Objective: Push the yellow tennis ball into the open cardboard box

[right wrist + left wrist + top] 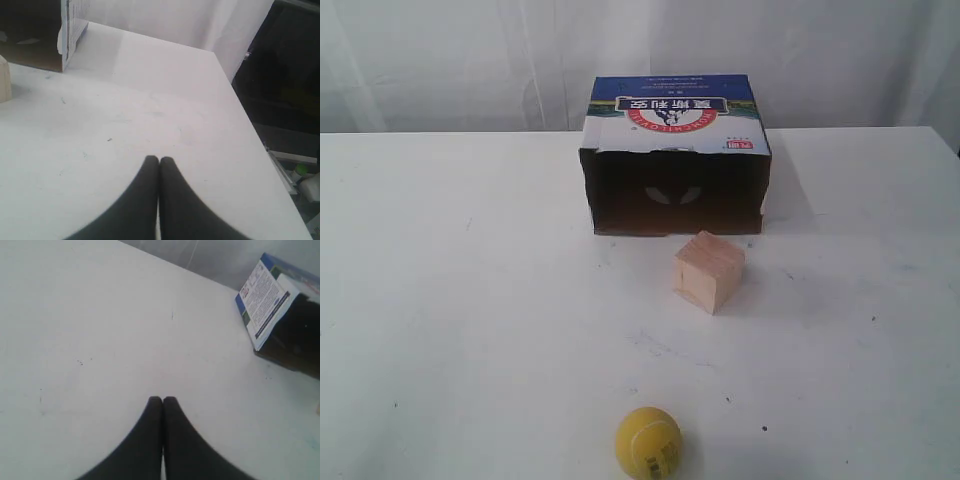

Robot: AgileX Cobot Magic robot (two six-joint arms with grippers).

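The yellow tennis ball point(648, 442) rests near the front edge of the white table, its dark logo patch facing the camera. The open cardboard box point(677, 160) lies at the back centre, dark opening toward the ball, two oval holes in its far wall. The left wrist view shows one printed side of the box point(280, 310); the right wrist view catches one corner of the box point(47, 35). My left gripper point(162, 399) is shut with nothing in it, above bare table. My right gripper point(159, 159) is also shut and empty. Neither gripper appears in the exterior view.
A pale wooden cube point(709, 270) stands just in front of the box opening, slightly right of the line from ball to box; the cube's edge point(4, 80) shows in the right wrist view. The table's right edge point(250, 125) drops off to dark clutter.
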